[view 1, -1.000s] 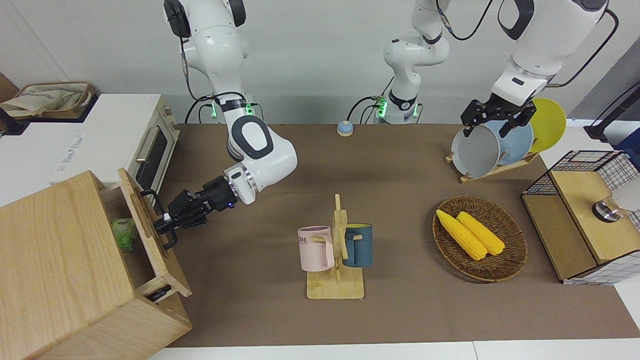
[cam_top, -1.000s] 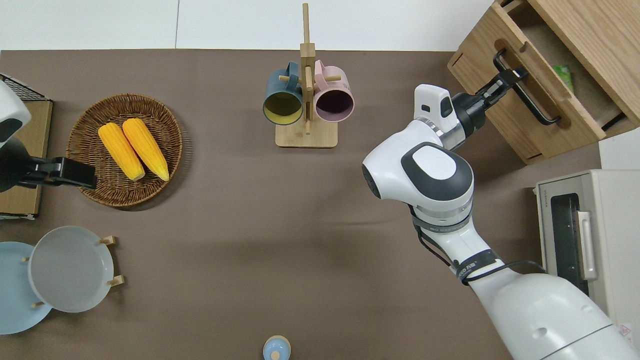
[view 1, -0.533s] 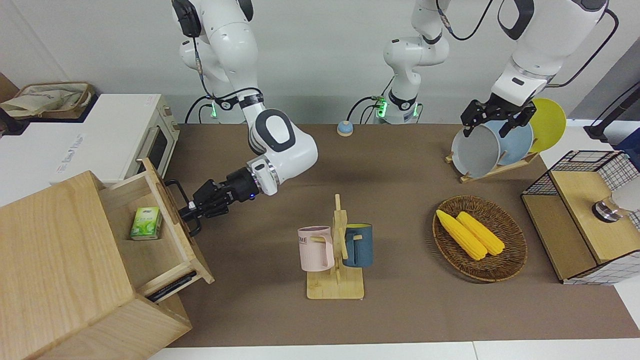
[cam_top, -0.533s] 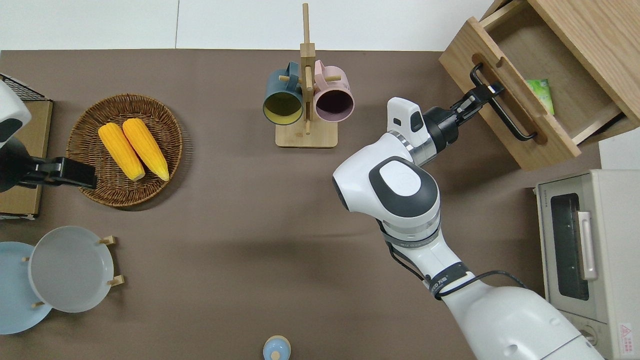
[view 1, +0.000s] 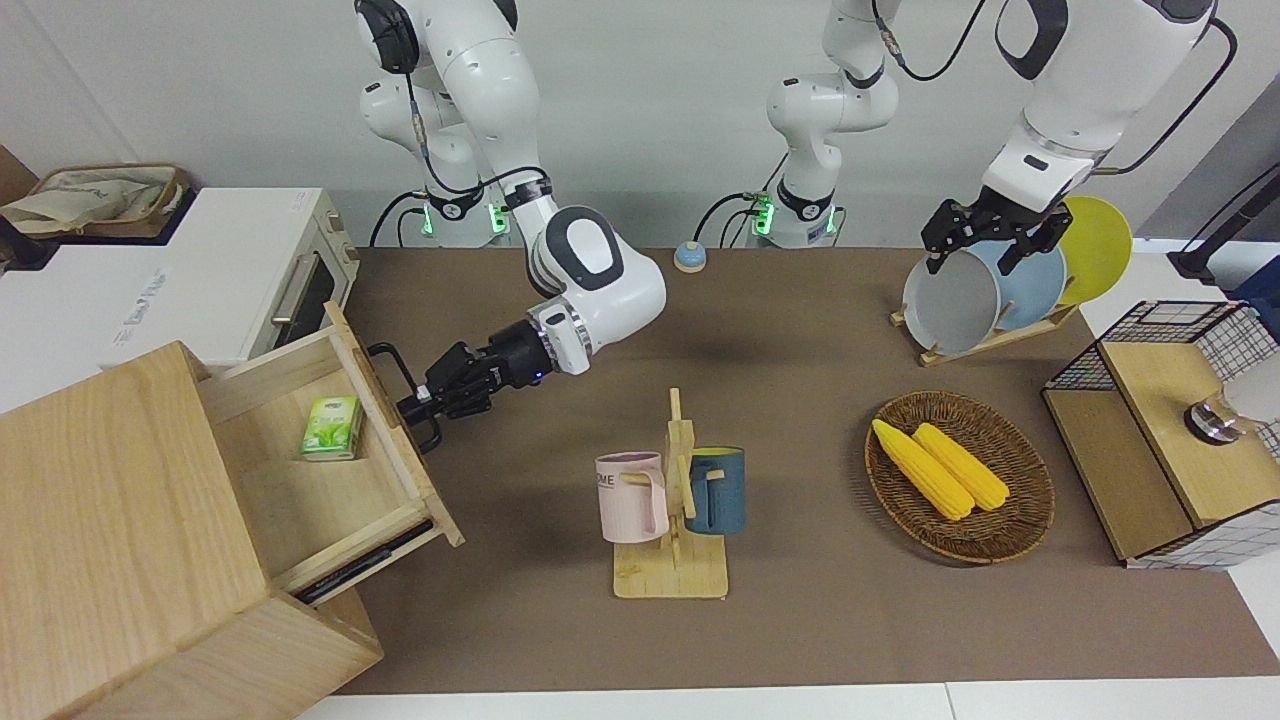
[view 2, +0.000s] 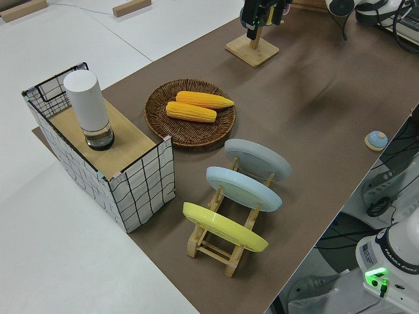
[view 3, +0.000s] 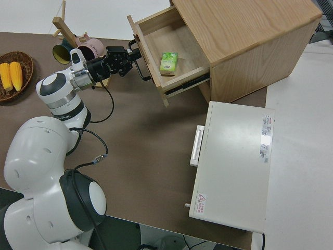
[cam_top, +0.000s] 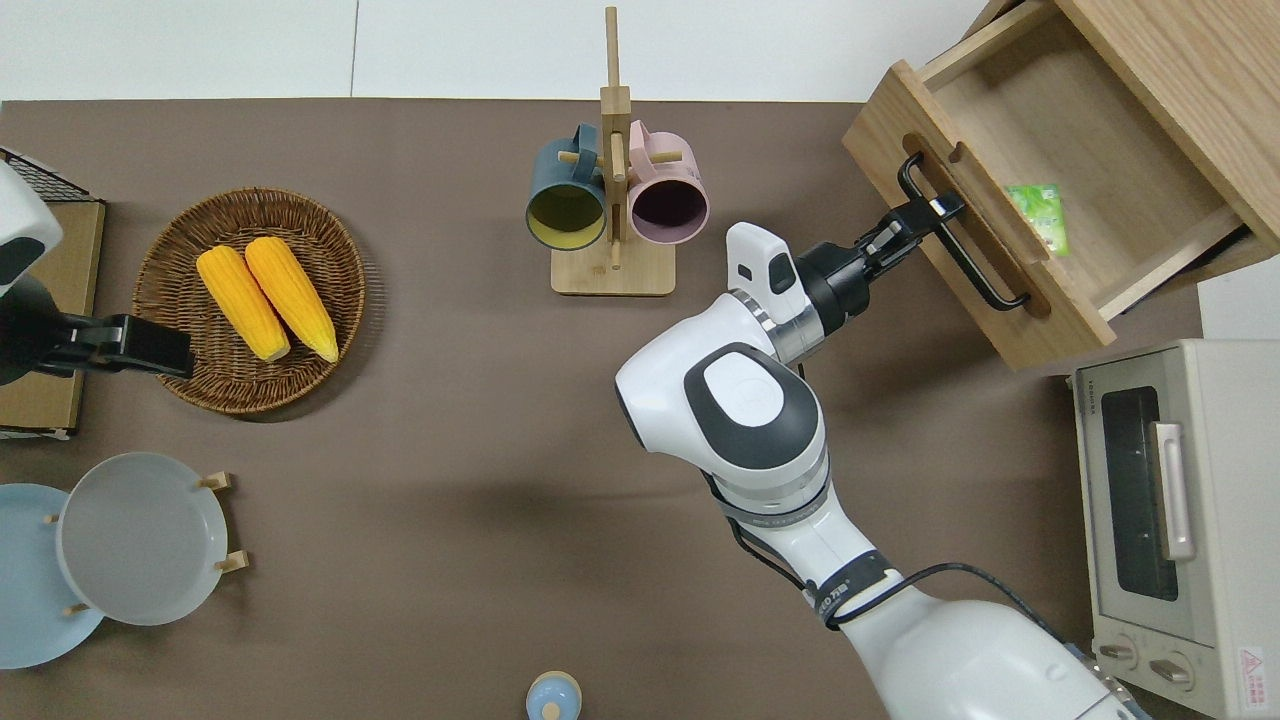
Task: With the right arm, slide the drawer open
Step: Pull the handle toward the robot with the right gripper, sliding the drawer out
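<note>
The right gripper (cam_top: 928,212) is pinched on the black bar handle (cam_top: 960,245) of the drawer (cam_top: 1080,190), gripping it near the handle's end farther from the robots rather than at its middle. The drawer stands pulled well out of the big wooden box (view 1: 110,520) at the right arm's end of the table, directly ahead of the fingertips, with a small green carton (cam_top: 1040,215) lying on its floor just past the front panel from the gripper.

To do this step well, the pull should probably run straight along the drawer's travel. Because the grip sits off-centre on the bar, any sideways component could rack the drawer on its runners. The grip should stay firm, and the draw ought to ease before the runners reach their stop.

The drawer's front faces the gripper, toward the middle of the table. Its long axis, like the bar's, runs diagonally across the table, square to the line of pull. The left arm is parked.
</note>
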Action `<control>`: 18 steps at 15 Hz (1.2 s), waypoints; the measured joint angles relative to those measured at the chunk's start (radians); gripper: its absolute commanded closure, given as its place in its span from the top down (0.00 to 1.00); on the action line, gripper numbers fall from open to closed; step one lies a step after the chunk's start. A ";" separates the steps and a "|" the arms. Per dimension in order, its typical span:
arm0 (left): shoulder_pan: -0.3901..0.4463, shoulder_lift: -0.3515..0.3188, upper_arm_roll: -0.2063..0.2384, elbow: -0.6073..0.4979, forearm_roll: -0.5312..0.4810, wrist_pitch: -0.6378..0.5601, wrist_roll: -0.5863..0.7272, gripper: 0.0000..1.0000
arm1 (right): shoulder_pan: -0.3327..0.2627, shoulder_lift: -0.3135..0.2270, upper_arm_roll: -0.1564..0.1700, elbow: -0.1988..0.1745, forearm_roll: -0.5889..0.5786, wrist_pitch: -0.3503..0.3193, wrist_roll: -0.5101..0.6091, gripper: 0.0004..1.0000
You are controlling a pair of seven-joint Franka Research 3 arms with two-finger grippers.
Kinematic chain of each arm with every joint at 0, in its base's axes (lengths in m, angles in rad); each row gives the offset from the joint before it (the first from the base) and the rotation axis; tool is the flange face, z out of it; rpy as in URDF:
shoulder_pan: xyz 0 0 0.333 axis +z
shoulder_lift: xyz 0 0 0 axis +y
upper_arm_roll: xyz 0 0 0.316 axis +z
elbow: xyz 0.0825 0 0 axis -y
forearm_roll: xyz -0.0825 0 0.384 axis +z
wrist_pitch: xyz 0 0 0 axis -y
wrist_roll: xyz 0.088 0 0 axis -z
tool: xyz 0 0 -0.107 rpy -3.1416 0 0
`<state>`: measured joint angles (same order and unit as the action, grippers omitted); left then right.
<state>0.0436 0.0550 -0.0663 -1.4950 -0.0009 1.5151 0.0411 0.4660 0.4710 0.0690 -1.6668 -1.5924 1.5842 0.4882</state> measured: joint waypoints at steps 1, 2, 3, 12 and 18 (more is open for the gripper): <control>0.000 0.000 0.000 0.000 0.000 0.000 0.000 0.99 | 0.010 0.000 0.000 0.000 0.005 -0.009 0.000 0.00; 0.000 0.000 0.000 0.000 0.000 0.000 0.000 0.99 | 0.022 0.000 0.000 0.000 0.013 -0.017 0.000 0.00; 0.000 0.000 0.000 0.000 0.000 0.000 0.000 0.99 | 0.032 0.000 0.000 0.001 0.021 -0.023 0.000 0.00; 0.000 0.000 0.000 0.000 0.000 0.000 0.000 0.99 | 0.126 0.000 0.001 0.003 0.068 -0.096 0.000 0.00; 0.000 0.000 0.000 0.000 0.000 0.000 0.000 0.99 | 0.142 0.000 0.001 0.003 0.074 -0.110 -0.001 0.00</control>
<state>0.0436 0.0550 -0.0663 -1.4950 -0.0009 1.5151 0.0411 0.6079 0.4709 0.0701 -1.6634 -1.5180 1.4739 0.4872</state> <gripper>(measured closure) 0.004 0.806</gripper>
